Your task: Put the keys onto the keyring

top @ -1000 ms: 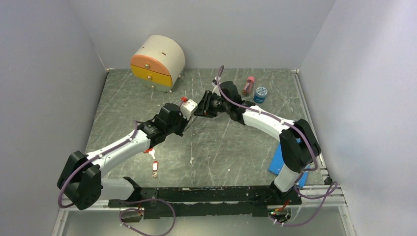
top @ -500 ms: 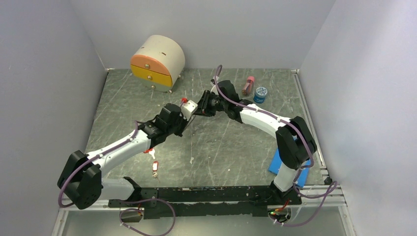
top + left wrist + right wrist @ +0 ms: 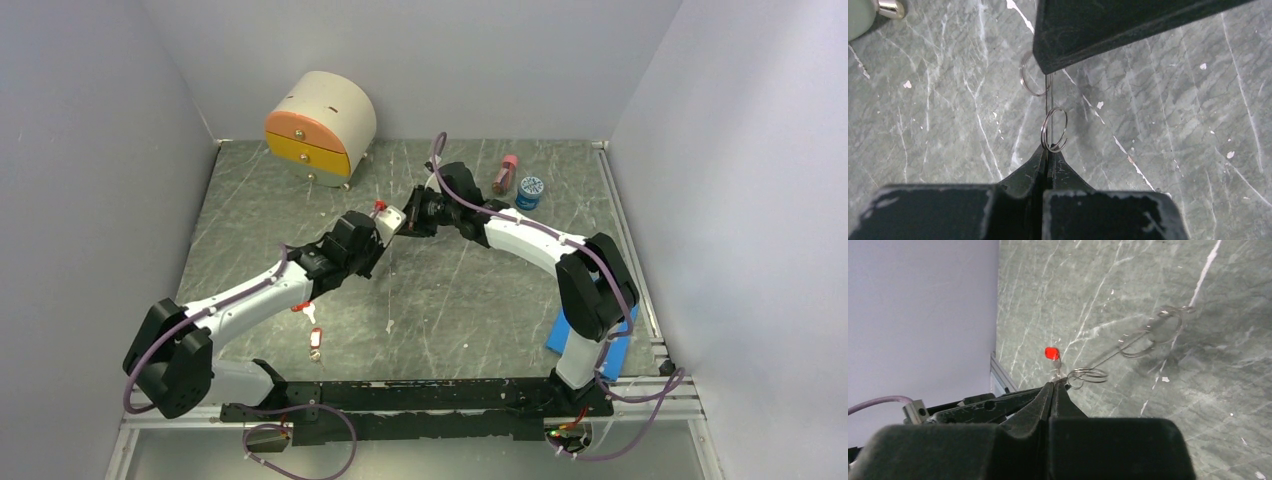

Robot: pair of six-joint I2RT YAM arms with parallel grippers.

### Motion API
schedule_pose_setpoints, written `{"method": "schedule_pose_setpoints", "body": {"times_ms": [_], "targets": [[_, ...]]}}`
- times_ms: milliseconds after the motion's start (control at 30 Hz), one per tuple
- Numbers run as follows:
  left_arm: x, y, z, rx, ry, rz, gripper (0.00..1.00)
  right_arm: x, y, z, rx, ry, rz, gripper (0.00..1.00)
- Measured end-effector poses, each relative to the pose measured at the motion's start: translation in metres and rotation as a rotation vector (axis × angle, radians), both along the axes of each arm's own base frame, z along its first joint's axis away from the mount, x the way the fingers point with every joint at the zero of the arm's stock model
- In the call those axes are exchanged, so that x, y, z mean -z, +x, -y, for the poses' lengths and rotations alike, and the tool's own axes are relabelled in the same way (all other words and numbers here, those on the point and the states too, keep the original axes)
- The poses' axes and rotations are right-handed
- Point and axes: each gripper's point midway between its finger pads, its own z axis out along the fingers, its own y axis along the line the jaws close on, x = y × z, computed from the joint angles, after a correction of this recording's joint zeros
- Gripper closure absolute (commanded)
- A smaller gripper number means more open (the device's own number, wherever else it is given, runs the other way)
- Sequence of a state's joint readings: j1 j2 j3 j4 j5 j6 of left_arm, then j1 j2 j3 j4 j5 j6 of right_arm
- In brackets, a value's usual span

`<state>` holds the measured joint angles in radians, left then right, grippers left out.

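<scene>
No word, number or brand can be read in any view. The blue jar lid, well off to the right of the right gripper, bears a white pattern too small to make out. The red tag just beyond that gripper's tips shows no lettering. The two keys on the table, well behind the left gripper and near its arm, have pale labels too small to read.

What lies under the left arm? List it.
One red-tagged key pokes out beneath the left arm, partly covered; a second key lies just clear of it. Anything else is hidden.
</scene>
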<state>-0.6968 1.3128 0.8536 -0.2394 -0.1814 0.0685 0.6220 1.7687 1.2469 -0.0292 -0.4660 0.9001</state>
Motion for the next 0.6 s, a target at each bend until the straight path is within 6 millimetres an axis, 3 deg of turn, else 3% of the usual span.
{"method": "schedule_pose_setpoints", "body": {"times_ms": [167, 467, 600], "targets": [[0.003, -0.002, 0.002, 0.006, 0.019, -0.025, 0.97, -0.006, -0.001, -0.003, -0.033, 0.016, 0.041, 1.00], [0.009, -0.007, 0.007, 0.019, 0.013, -0.069, 0.97, -0.038, -0.012, 0.002, -0.127, 0.033, 0.216, 0.99], [0.009, -0.010, 0.014, 0.060, -0.007, -0.082, 0.97, -0.036, -0.011, 0.006, -0.141, 0.008, 0.243, 0.78]]}}
